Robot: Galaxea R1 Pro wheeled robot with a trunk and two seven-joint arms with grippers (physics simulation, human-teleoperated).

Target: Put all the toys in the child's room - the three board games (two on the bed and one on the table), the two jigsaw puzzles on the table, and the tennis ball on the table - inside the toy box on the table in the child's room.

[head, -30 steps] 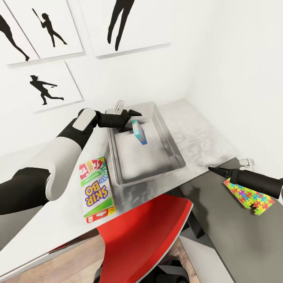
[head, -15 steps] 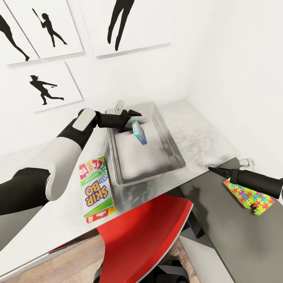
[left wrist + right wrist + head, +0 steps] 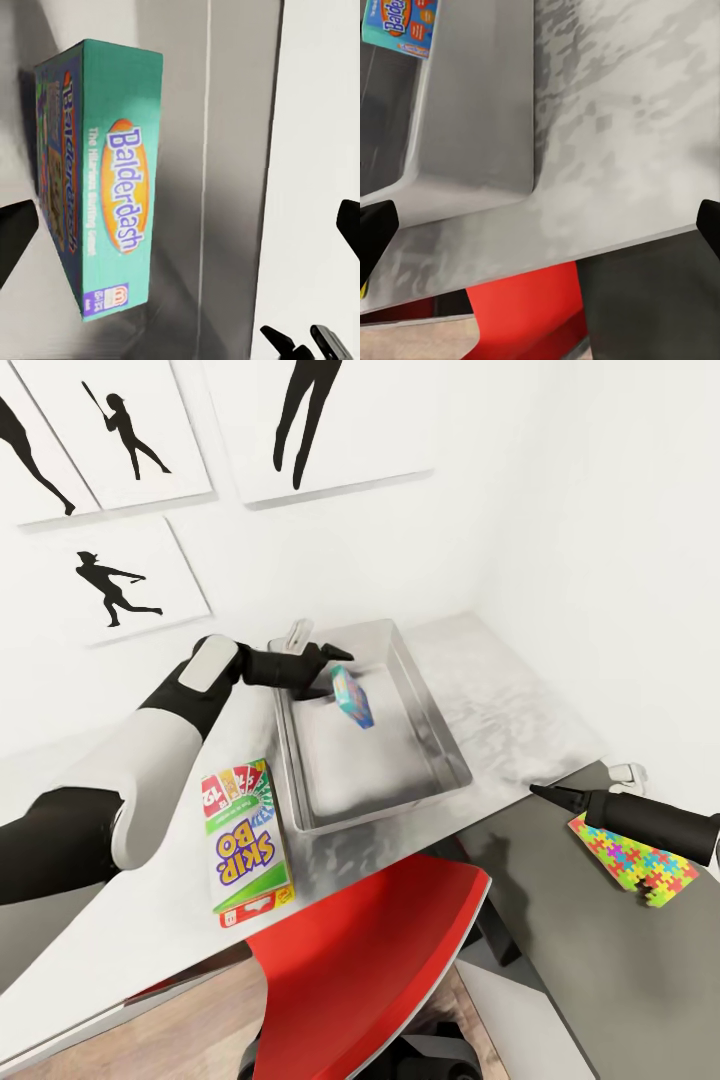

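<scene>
Head view: Balderdash box (image 3: 353, 698) beside left gripper (image 3: 318, 652)

A child's room in a home, by the look of it. On the white wall (image 3: 560, 510) above the left claw (image 3: 322, 653) hang sports silhouette prints (image 3: 120, 435) (batters and a standing figure). The pale grey surface (image 3: 500, 700) carries toys: a Skip-Bo game (image 3: 243, 838) on the near side of the left claw, a Balderdash game (image 3: 352, 697) on edge in a grey bin (image 3: 430, 735) just beside that claw, and a bright jigsaw (image 3: 632, 858) under the right arm. A red chair (image 3: 370, 960) stands at the surface over wood flooring (image 3: 190, 1030).
</scene>
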